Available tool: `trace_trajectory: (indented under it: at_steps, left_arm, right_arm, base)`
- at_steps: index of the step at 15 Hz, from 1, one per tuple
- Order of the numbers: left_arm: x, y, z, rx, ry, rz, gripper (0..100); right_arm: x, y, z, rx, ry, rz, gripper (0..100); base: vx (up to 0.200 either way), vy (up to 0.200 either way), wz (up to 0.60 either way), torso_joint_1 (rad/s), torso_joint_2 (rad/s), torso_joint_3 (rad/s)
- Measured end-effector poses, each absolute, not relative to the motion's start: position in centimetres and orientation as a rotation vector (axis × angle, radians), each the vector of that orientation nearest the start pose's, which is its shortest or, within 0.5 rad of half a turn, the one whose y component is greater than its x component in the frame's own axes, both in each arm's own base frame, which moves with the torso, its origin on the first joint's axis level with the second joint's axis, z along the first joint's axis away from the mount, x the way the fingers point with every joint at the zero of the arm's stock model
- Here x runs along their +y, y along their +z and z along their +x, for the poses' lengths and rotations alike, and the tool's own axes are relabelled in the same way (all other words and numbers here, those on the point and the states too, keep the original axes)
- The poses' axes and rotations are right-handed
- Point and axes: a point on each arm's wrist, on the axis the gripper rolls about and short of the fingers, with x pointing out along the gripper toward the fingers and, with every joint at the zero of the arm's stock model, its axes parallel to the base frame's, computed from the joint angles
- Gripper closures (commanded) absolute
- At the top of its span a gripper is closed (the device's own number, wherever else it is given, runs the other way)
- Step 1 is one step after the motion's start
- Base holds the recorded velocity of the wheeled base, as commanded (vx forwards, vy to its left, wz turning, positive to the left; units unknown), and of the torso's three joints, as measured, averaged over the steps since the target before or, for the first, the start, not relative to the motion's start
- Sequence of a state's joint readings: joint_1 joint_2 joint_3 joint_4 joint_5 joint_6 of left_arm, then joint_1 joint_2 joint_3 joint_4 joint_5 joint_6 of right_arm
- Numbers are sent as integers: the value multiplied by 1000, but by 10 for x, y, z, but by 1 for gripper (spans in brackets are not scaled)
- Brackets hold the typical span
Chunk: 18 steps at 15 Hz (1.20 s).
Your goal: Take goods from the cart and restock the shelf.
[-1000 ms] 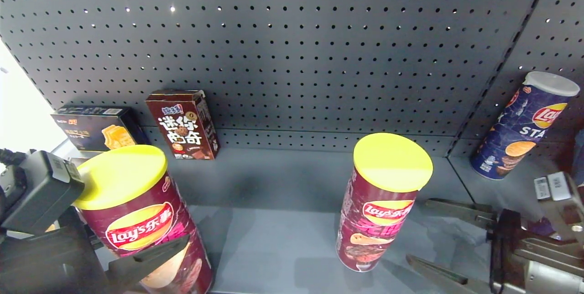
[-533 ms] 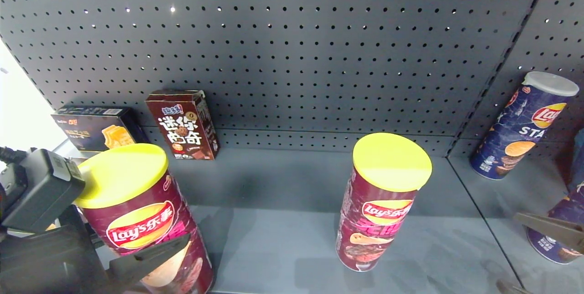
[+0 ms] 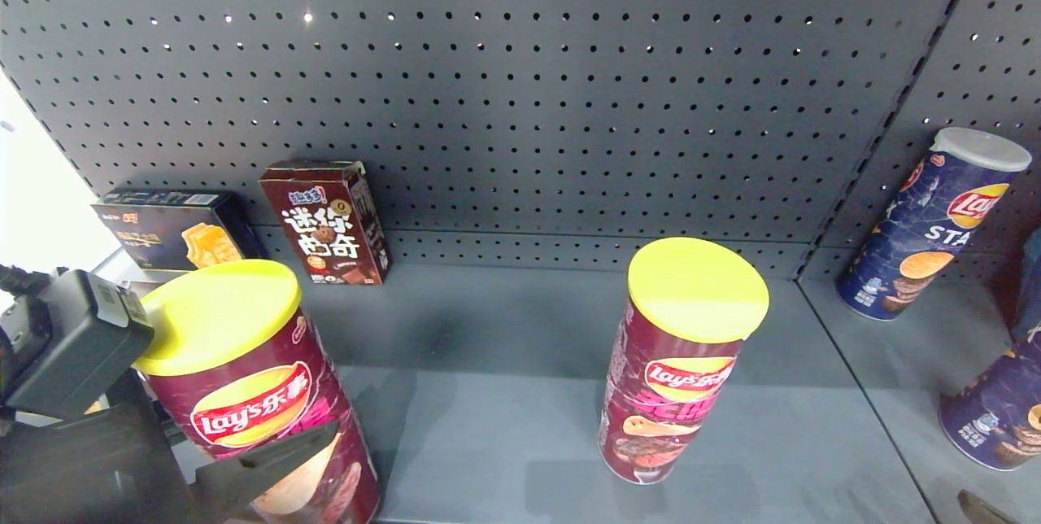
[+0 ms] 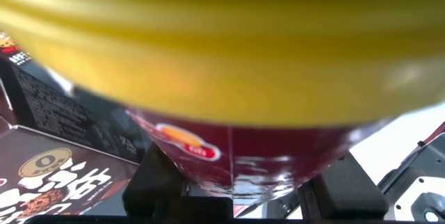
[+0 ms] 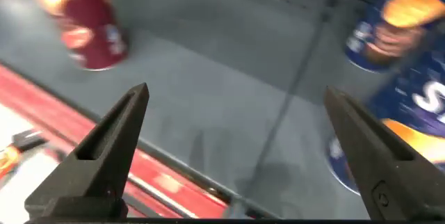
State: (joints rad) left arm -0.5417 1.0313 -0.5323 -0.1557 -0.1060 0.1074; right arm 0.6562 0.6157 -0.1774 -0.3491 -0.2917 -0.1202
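1. A finger (image 3: pixel 268 459) of the left gripper (image 4: pixel 254 200) is covering part of the held maroon chip can (image 3: pixel 252 402); the head view's bottom edge is cutting off its base.
2. Its yellow lid (image 4: pixel 222 50) is looking blurred in the left wrist view.
3. The head view's right edge is cropping the near blue chip can (image 3: pixel 996 414).
4. In the right wrist view, the standing maroon chip can (image 5: pixel 87 26) and two blue cans (image 5: pixel 396 36) are looking smeared.

A logo marks the middle can (image 3: pixel 679 361) (white characters on red and yellow (image 3: pixel 325 223)).

Right claw (image 5: pixel 236 151) spread wide; shelf (image 5: pixel 208 92) holds maroon can (image 5: pixel 90 33), blue can (image 5: pixel 389 33).
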Motion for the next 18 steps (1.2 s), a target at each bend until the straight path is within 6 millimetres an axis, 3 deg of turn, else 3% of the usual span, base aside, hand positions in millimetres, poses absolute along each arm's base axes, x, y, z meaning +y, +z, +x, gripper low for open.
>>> trace_trajectory:
  at_steps: [7,14,18]
  left_arm:
    - [-70,202,111,313,-665,180,100]
    - [-74,198,116,286,-685,170,100]
    - [-73,197,116,287,-683,170,100]
  right_arm:
    - [9,113,39,230,31,-214,0]
    - [-12,103,23,275,-547,-145,0]
    - [-7,92,-4,155,-488,-73,0]
  base:
    - [0,0,0,0,0,0]
    - [0,0,0,0,0,0]
    - [0,0,0,0,0,0]
